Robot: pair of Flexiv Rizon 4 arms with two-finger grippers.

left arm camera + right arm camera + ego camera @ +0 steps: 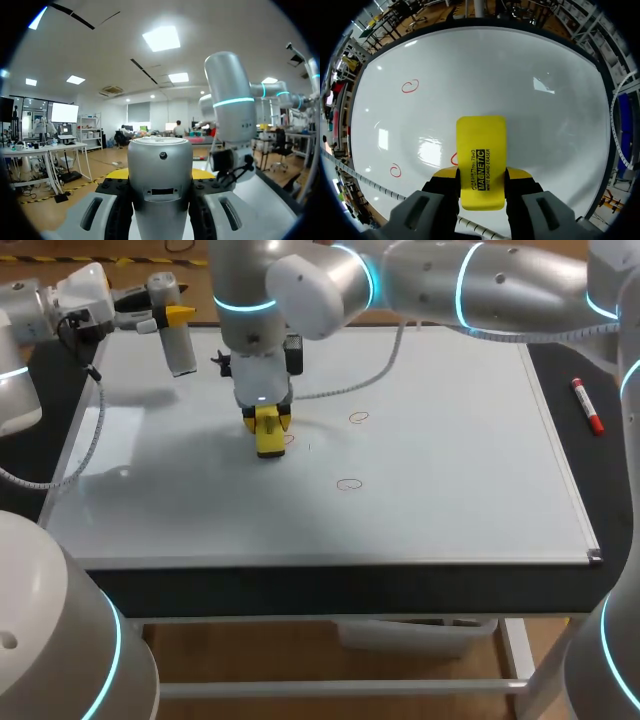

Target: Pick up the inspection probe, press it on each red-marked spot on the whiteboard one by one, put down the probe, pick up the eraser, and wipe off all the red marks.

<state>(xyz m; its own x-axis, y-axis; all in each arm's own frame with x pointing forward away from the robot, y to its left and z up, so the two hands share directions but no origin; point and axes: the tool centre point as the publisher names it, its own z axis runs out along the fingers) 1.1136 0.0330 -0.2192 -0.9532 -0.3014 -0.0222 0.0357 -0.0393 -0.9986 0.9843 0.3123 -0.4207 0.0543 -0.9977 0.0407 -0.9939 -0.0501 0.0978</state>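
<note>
Yellow eraser [270,438] clamped in right gripper [268,424], on whiteboard [450,500], red mark [359,418] at its three o'clock, second red mark [348,483] at four, left gripper [176,318] clamped on inspection probe [181,352] at board's eleven o'clock.

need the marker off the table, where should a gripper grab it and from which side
Take the marker at mid-barrel, from straight above, closing across its narrow width. It lies flat on the dark table right of the whiteboard, so a top approach likely suits best.
</note>
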